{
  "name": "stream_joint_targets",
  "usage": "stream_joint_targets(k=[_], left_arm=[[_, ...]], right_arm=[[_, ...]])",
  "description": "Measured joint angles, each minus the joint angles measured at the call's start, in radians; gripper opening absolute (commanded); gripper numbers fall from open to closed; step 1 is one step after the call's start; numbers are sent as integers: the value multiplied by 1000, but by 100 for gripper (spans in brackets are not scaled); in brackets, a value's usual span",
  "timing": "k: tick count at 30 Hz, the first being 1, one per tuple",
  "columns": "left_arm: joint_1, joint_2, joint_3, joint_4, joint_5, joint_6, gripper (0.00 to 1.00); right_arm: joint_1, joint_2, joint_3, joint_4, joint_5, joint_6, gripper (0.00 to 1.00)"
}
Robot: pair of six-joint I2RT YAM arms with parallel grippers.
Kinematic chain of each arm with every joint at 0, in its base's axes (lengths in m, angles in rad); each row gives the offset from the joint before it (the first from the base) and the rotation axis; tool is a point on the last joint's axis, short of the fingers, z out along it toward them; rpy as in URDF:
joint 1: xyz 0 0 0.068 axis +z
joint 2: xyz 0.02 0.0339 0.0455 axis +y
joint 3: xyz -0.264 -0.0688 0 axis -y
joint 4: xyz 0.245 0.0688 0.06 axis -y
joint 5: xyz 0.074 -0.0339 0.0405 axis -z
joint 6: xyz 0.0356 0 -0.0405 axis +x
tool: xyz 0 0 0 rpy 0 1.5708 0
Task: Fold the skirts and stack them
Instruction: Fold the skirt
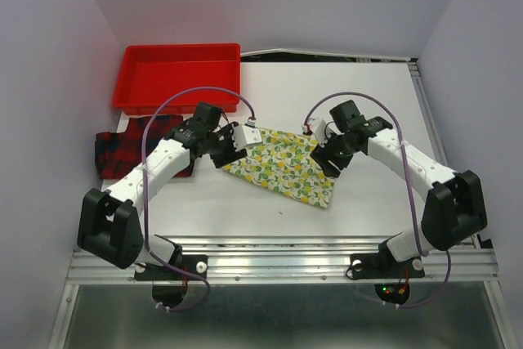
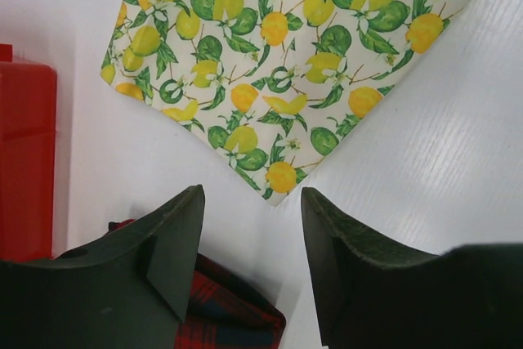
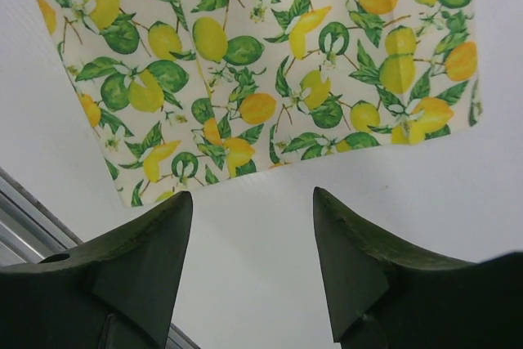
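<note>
The lemon-print skirt (image 1: 282, 167) lies flat in the middle of the table; it also shows in the left wrist view (image 2: 278, 63) and in the right wrist view (image 3: 261, 63). The red-and-black plaid skirt (image 1: 114, 151) lies at the left, partly under the left arm; a corner of it shows in the left wrist view (image 2: 233, 316). My left gripper (image 1: 233, 151) (image 2: 252, 239) is open and empty just off the lemon skirt's left corner. My right gripper (image 1: 327, 163) (image 3: 252, 243) is open and empty just off its right edge.
A red plastic tray (image 1: 181, 76) stands at the back left, its side visible in the left wrist view (image 2: 24, 161). White walls close in at left, right and back. A metal rail (image 1: 278, 259) runs along the near edge.
</note>
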Motion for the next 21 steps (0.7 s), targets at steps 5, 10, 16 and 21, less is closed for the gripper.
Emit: stream_joint_targets(k=[5,10,16,21], left_arm=[[0,69,5,26,-4,-69,53],[7,108,16,22,6,-110,53],[28,0,-82,20,36,41,54],[87,-9,-93,12,104,121,56]], right_arm=[[0,146,10,14,2,65,60],[0,150,11,-3,-14,93,57],[122,-63,-11,-5,-5,107,49],[282,-91,-118,10,54,119,45]])
